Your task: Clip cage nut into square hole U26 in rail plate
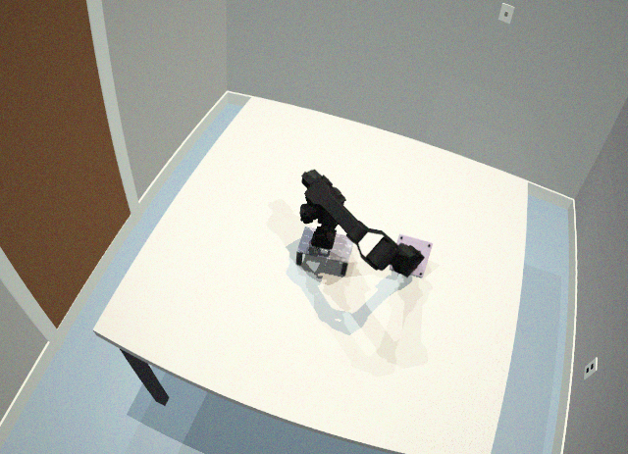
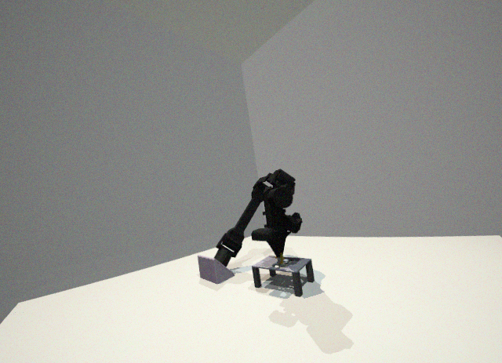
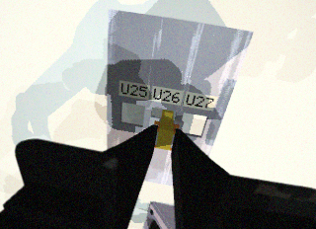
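Note:
The rail plate (image 1: 341, 243) (image 2: 263, 263) (image 3: 148, 38) stands on short legs. In the wrist view its labels read U25, U26 and U27, each above a square hole. My gripper (image 2: 280, 255) (image 3: 165, 131) points down at the plate and is shut on the yellow cage nut (image 2: 281, 259) (image 3: 167, 139). The nut is at the U26 hole (image 3: 157, 112) and covers most of it; only the hole's upper left part shows. The nut's lower end is very close to the plate. Whether its wings are inside the hole is hidden. In the top view the arm hides the nut.
The arm's base stands on a light purple wedge-shaped mount (image 1: 426, 254) (image 2: 209, 269) beside the plate. The neighbouring U25 hole (image 3: 133, 114) and U27 hole (image 3: 197, 125) lie close on either side of the fingers. The plate's dark legs (image 2: 297, 284) stand on the white table (image 1: 228, 287).

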Tool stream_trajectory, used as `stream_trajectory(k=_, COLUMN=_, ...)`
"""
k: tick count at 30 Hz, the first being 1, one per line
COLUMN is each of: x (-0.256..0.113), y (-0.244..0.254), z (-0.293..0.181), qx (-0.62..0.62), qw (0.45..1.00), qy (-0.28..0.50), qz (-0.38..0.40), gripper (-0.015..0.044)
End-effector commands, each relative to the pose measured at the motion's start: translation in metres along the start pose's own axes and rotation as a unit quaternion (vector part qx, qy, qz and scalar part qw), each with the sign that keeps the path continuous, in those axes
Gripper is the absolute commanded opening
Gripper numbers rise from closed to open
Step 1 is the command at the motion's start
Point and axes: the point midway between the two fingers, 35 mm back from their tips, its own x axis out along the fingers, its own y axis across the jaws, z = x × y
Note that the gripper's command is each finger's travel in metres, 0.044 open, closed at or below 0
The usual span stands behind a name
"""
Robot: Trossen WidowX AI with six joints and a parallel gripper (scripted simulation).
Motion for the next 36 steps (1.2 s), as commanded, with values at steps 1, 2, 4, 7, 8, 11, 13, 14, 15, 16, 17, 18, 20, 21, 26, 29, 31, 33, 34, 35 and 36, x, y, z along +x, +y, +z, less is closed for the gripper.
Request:
stream_trajectory(k=1, x=0.0006, y=0.0011, z=-0.0003, qx=0.001, qw=1.000, qy=-0.002, qz=0.002, gripper=0.0037)
stream_trajectory(k=2, x=0.0006, y=0.0011, z=-0.0003, qx=0.001, qw=1.000, qy=-0.002, qz=0.002, gripper=0.0037)
stream_trajectory(k=4, x=0.0006, y=0.0011, z=-0.0003, qx=0.001, qw=1.000, qy=-0.002, qz=0.002, gripper=0.0037)
stream_trajectory(k=7, x=0.0006, y=0.0011, z=-0.0003, qx=0.001, qw=1.000, qy=-0.002, qz=0.002, gripper=0.0037)
stream_trajectory(k=8, x=0.0006, y=0.0011, z=-0.0003, qx=0.001, qw=1.000, qy=-0.002, qz=0.002, gripper=0.0037)
stream_trajectory(k=11, x=0.0007, y=0.0010, z=-0.0003, qx=0.001, qw=1.000, qy=-0.002, qz=0.002, gripper=0.0037)
stream_trajectory(k=13, x=0.0007, y=0.0010, z=-0.0003, qx=0.001, qw=1.000, qy=-0.002, qz=0.001, gripper=0.0037)
stream_trajectory(k=14, x=0.0008, y=0.0010, z=-0.0003, qx=0.001, qw=1.000, qy=-0.002, qz=0.001, gripper=0.0037)
stream_trajectory(k=15, x=0.0008, y=0.0011, z=-0.0003, qx=0.001, qw=1.000, qy=-0.002, qz=0.001, gripper=0.0037)
stream_trajectory(k=16, x=0.0009, y=0.0011, z=-0.0003, qx=0.001, qw=1.000, qy=-0.002, qz=0.000, gripper=0.0037)
stream_trajectory(k=17, x=0.0009, y=0.0011, z=-0.0003, qx=0.001, qw=1.000, qy=-0.002, qz=0.000, gripper=0.0037)
stream_trajectory(k=18, x=0.0009, y=0.0011, z=-0.0003, qx=0.001, qw=1.000, qy=-0.002, qz=-0.001, gripper=0.0037)
stream_trajectory(k=20, x=0.0010, y=0.0012, z=-0.0003, qx=0.001, qw=1.000, qy=-0.002, qz=-0.002, gripper=0.0037)
stream_trajectory(k=21, x=0.0011, y=0.0012, z=-0.0003, qx=0.001, qw=1.000, qy=-0.002, qz=-0.002, gripper=0.0037)
stream_trajectory(k=26, x=0.0013, y=0.0015, z=-0.0003, qx=0.002, qw=1.000, qy=-0.002, qz=-0.006, gripper=0.0037)
stream_trajectory(k=29, x=0.0015, y=0.0018, z=-0.0003, qx=0.002, qw=1.000, qy=-0.002, qz=-0.010, gripper=0.0037)
stream_trajectory(k=31, x=0.0016, y=0.0020, z=-0.0002, qx=0.002, qw=1.000, qy=-0.002, qz=-0.013, gripper=0.0037)
stream_trajectory(k=33, x=0.0017, y=0.0021, z=-0.0002, qx=0.002, qw=1.000, qy=-0.002, qz=-0.015, gripper=0.0037)
stream_trajectory(k=34, x=0.0018, y=0.0022, z=-0.0002, qx=0.002, qw=1.000, qy=-0.002, qz=-0.015, gripper=0.0037)
stream_trajectory(k=35, x=0.0018, y=0.0022, z=-0.0002, qx=0.002, qw=1.000, qy=-0.002, qz=-0.016, gripper=0.0037)
stream_trajectory(k=36, x=0.0018, y=0.0023, z=-0.0002, qx=0.002, qw=1.000, qy=-0.002, qz=-0.016, gripper=0.0037)
